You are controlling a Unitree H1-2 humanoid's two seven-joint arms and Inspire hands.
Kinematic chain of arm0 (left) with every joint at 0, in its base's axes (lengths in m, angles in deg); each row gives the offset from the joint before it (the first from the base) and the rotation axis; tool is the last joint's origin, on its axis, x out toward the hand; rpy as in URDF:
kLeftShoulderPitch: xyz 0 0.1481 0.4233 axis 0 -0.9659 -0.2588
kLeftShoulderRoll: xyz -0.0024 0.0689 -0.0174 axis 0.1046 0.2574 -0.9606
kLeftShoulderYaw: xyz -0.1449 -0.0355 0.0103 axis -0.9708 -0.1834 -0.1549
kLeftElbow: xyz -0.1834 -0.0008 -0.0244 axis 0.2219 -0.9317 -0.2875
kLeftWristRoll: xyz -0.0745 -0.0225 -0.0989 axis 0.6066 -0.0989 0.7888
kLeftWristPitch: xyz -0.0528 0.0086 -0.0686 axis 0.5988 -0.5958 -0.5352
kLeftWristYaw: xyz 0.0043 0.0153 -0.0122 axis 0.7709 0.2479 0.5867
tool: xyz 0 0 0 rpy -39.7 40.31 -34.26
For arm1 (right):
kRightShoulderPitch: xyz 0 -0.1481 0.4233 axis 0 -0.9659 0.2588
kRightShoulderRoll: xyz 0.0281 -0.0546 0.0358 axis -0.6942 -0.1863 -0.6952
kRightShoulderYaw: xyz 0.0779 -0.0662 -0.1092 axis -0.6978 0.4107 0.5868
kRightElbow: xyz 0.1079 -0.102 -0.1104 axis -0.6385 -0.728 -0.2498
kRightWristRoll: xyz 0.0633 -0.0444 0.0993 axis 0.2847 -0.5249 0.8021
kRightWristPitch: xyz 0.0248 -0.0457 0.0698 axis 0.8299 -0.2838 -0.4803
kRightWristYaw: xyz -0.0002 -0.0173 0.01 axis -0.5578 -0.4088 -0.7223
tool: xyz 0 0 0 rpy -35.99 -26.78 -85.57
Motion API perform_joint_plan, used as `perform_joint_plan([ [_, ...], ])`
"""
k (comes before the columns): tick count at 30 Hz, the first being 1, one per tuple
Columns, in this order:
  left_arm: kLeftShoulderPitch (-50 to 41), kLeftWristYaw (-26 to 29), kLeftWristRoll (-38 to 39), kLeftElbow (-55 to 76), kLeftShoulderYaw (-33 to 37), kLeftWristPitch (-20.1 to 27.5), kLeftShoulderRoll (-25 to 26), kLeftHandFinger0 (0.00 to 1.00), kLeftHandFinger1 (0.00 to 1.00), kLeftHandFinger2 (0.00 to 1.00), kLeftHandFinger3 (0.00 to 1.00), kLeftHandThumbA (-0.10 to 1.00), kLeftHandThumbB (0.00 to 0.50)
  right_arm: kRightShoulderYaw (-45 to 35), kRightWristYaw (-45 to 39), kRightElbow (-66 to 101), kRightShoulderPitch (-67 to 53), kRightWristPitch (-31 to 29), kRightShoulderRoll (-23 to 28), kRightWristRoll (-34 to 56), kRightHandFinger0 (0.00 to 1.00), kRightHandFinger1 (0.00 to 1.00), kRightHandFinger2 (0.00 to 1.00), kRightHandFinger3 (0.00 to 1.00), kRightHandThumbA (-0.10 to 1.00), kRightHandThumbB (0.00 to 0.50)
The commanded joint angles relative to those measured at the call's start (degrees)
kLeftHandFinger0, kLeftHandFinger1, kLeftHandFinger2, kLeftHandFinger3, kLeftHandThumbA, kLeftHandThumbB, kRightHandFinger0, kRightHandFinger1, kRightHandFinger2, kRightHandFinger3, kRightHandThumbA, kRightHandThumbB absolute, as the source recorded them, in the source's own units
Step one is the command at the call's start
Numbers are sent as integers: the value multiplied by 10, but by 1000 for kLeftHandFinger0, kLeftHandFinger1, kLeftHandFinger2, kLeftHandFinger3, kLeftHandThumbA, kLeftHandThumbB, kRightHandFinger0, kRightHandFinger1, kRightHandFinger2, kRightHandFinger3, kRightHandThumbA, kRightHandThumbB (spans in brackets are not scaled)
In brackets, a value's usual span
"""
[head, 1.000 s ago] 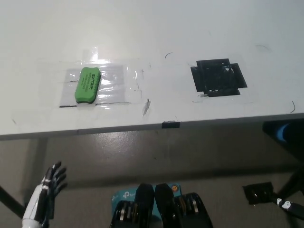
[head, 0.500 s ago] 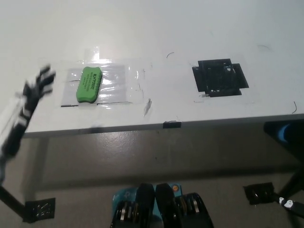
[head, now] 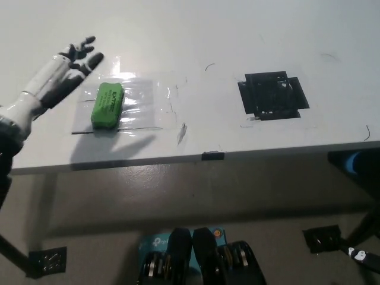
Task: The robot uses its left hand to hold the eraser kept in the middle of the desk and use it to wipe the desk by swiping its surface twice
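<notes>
Head view shows my left hand up over the desk now, a big change from a second ago, when it hung low beside the desk's near edge. Half a second back it was a blur rising at the left edge; now it is sharp, reaching in from the left with its fingers spread wide and holding nothing. The fingertips hover just beyond the far left corner of the eraser, near it but, as far as I can judge, not touching.

That green eraser has not moved: it lies flat on the clear taped sheet, left of the desk's middle, long side running away from me. A black tape patch sits well apart to the right. My right hand is only just in sight at the lower right edge.

So I read this as the approach, with no grasp and no wiping begun. Next I would bring the palm back over the eraser and lower it before closing. The hand's shadow falls on the near edge, so it is likely well above the surface.
</notes>
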Motion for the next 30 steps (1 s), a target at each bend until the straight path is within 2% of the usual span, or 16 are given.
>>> perform_joint_plan([
  [1,96,-6,-190,-87,96,108,55,1000,1000,1000,1000,1000,306,-5,-4,8,7,-6,10,8,1000,1000,1000,1000,1000,499],
  [6,137,-4,-271,-135,169,125,71,1000,1000,1000,1000,1000,330,-7,-4,12,4,3,8,12,1000,1000,1000,1000,1000,500],
  [9,152,32,-339,-181,221,144,71,1000,1000,1000,1000,1000,313,-6,-5,15,2,-1,9,10,1000,1000,1000,1000,1000,487],
  [11,162,49,-363,-200,242,151,70,1000,1000,1000,1000,1000,338,-5,-5,10,4,-4,10,8,1000,1000,1000,1000,1000,500],
  [13,168,55,-370,-208,252,152,69,1000,1000,1000,1000,1000,338,-4,-4,8,4,-7,11,7,1000,1000,1000,1000,1000,500],
  [14,186,61,-414,-219,283,149,69,1000,1000,1000,1000,1000,345,-4,-3,10,3,-7,10,6,1000,1000,1000,1000,1000,500],
  [15,195,68,-419,-230,290,156,66,1000,1000,1000,1000,1000,329,-5,-4,6,4,-13,10,8,1000,1000,1000,1000,1000,500],
  [17,216,90,-454,-248,314,156,63,1000,1000,1000,1000,1000,366,-3,-1,12,-1,-6,8,3,1000,1000,1000,1000,1000,500],
  [21,240,103,-489,-259,339,139,56,1000,1000,1000,1000,1000,398,-7,1,24,-7,2,5,7,1000,1000,1000,1000,1000,500],
  [26,273,89,-529,-259,367,128,54,1000,1000,1000,1000,1000,384,-8,-9,17,-10,-8,7,16,1000,1000,1000,1000,1000,500],
  [27,290,83,-537,-260,372,129,52,1000,1000,1000,1000,1000,403,-11,-11,23,-13,-3,10,20,1000,1000,1000,1000,1000,490],
  [30,315,61,-542,-254,371,122,50,1000,1000,1000,1000,1000,393,-11,-6,23,-14,-5,11,14,1000,1000,1000,1000,1000,493],
])
